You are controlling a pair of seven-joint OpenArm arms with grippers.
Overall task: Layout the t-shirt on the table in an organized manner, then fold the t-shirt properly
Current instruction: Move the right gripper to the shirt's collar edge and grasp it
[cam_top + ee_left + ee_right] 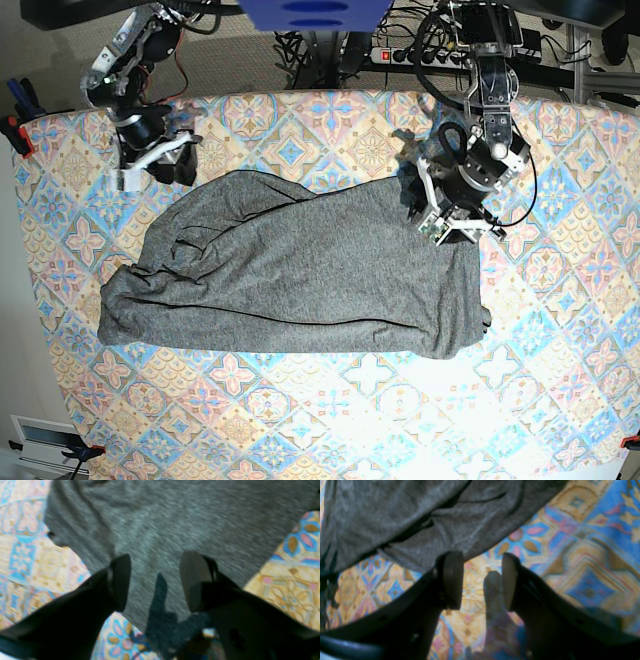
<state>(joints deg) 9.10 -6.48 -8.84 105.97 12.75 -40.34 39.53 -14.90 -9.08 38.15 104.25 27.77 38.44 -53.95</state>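
The dark grey t-shirt (300, 275) lies crumpled but broadly spread across the middle of the table (560, 330), with folds along its upper left. My left gripper (447, 230) hovers over the shirt's upper right corner. In the left wrist view its fingers (122, 580) stand open above the grey t-shirt (175, 517), nothing between them. My right gripper (165, 168) is at the shirt's upper left edge. In the right wrist view this right gripper (480, 580) is open over bare table (582, 555), with the t-shirt's hem (420, 517) just beyond its tips.
Beyond the table's far edge run cables and a power strip (400, 55), with a blue object (315, 12) at top centre. Black clamps (12, 128) sit at the table's left edge. Patterned cloth shows on all sides of the shirt.
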